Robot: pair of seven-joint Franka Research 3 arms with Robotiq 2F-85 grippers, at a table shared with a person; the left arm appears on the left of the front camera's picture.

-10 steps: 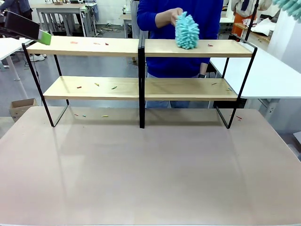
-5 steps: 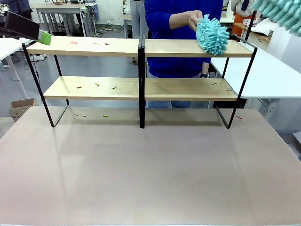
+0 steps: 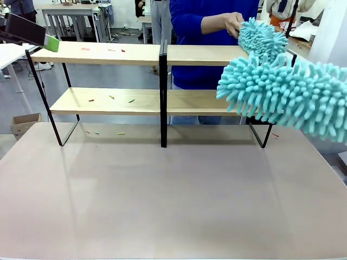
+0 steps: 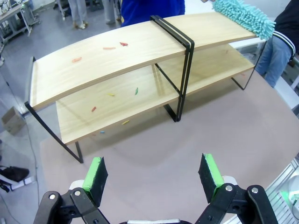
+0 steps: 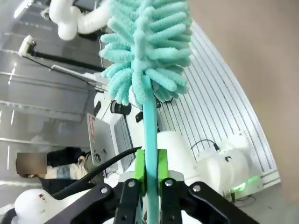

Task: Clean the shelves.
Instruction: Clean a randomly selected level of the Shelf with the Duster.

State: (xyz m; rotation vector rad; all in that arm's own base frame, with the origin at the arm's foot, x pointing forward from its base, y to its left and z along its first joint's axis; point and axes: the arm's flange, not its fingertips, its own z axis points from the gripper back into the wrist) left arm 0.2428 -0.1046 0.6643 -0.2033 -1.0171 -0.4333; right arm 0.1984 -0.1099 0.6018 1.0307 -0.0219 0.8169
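The shelves [image 3: 97, 53], two light-wood boards in a black frame, stand across the far half of the table, also seen in the left wrist view [image 4: 117, 60]. Small red, green and yellow scraps [image 3: 111, 98] lie on the left boards. My right gripper [image 5: 149, 171] is shut on the teal handle of a fluffy teal duster [image 5: 145, 46], whose head [image 3: 287, 95] hangs close to the camera, covering the shelves' right half. A person's hand [image 3: 234, 23] holds a second teal duster [image 3: 263, 37] at the top board's right end. My left gripper [image 4: 153, 176] is open and empty, up at the shelves' left end [image 3: 52, 43].
The beige-pink tabletop [image 3: 173, 195] stretches in front of the shelves, with a few scraps [image 3: 120, 133] under the left half. White tables stand at the right [image 3: 314, 86] and far left [image 3: 11, 51]. A cardboard box [image 3: 24, 122] sits on the floor at the left.
My right arm's duster swung down from the top right corner to in front of the shelves' right half. The person's duster swept right along the top board. The left gripper stayed put.
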